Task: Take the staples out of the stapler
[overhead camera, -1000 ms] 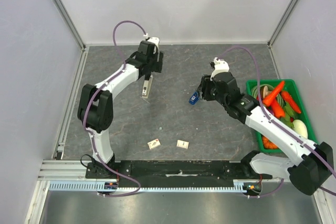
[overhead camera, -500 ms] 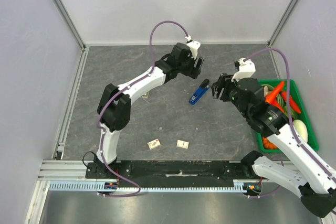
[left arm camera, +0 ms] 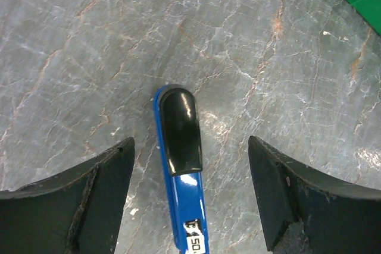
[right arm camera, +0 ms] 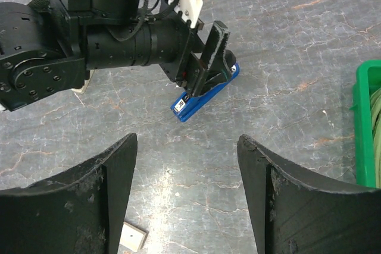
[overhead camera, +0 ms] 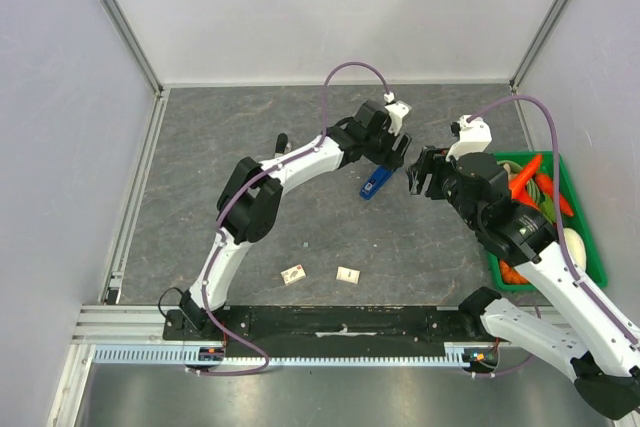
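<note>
Now | stapler (overhead camera: 373,185): blue half flat on table (overhead camera: 250,217), centre-far | left gripper (overhead camera: 393,155): wide, straddling it from above | right gripper (overhead camera: 420,175): wide, empty, just right | handling: probably light, stiff, glossy-slippery; pinch across long sides.

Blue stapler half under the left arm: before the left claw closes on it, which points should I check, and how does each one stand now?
1. Left claw is open: ok.
2. Blue stapler half lies between the left claw's fingers, touching neither: ok.
3. It lies flat on the table, black end pointing away from the wrist: ok.
4. Right claw is open, empty, and apart from the half: ok.
5. Staples present in the half: cannot tell; no view shows them.
</note>
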Available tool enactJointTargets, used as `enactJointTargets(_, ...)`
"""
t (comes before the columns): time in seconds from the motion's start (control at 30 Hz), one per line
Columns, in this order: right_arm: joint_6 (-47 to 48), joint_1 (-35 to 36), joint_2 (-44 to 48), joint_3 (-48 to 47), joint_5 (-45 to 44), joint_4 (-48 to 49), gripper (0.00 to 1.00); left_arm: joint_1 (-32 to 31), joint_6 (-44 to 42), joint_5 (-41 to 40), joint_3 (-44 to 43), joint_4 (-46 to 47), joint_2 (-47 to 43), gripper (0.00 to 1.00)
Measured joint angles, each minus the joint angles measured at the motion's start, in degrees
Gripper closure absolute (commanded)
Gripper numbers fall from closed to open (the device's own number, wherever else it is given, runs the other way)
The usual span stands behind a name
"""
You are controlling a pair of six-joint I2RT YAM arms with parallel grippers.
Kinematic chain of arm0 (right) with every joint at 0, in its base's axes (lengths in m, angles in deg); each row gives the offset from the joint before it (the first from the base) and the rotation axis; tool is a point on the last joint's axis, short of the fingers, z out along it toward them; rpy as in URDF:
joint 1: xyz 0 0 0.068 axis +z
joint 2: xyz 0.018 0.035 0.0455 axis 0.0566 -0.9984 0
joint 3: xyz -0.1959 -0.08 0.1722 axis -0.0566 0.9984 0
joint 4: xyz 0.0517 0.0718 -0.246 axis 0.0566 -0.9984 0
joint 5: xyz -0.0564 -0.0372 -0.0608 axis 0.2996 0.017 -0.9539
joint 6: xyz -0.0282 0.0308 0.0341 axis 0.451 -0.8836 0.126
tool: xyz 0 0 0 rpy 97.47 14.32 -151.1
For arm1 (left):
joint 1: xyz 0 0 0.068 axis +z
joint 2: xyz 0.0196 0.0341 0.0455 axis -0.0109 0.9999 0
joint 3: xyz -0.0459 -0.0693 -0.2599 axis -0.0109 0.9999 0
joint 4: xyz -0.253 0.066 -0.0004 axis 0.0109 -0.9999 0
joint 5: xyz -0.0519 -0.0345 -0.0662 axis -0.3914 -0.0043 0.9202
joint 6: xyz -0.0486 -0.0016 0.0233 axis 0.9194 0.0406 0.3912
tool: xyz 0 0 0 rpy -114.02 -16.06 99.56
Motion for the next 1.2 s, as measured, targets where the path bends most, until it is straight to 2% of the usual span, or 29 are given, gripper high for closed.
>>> enactJointTargets(0.3,0.0,0.0,0.0,0.13,0.42,-0.33,0.25,-2.03,-1.09,-1.2,-7.67,-3.02,4.52,0.18)
enactJointTargets(0.87,0.0,0.0,0.17,0.79,1.16,-0.52,0.24,-2.27,-2.62,-6.29,-12.5,-8.07,9.51,0.2)
enactJointTargets(1.2,0.0,0.0,0.17,1.18,1.77,-0.52,0.24,-2.27,-3.13,-7.76,-12.98,-8.52,9.77,0.32)
